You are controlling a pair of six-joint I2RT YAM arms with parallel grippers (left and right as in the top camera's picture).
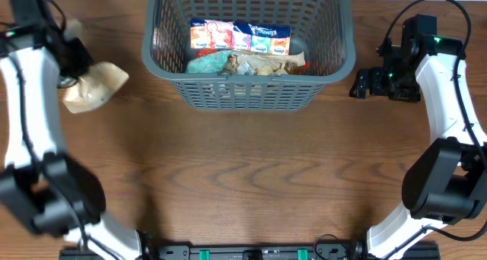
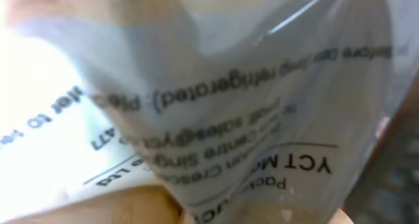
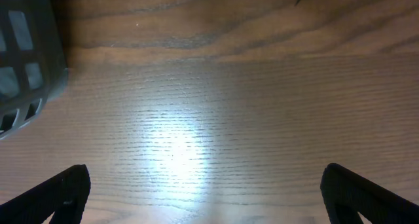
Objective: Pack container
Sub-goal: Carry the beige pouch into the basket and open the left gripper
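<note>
The container [image 1: 247, 93], a dark grey lattice basket, stands at the back centre with several snack packs [image 1: 240, 38] inside. A tan snack bag in clear wrap [image 1: 95, 85] is at the far left, level with the container's front wall. My left gripper [image 1: 74, 70] is on the bag's left end and shut on it. The bag's printed film [image 2: 216, 119] fills the left wrist view and hides the fingers. My right gripper [image 1: 364, 84] is open and empty just right of the container, and its fingers [image 3: 206, 198] are spread over bare wood.
The container's corner [image 3: 26, 60] shows at the left of the right wrist view. The wooden table [image 1: 243, 176] stretches in front of the container. Both arm bases stand at the near edge.
</note>
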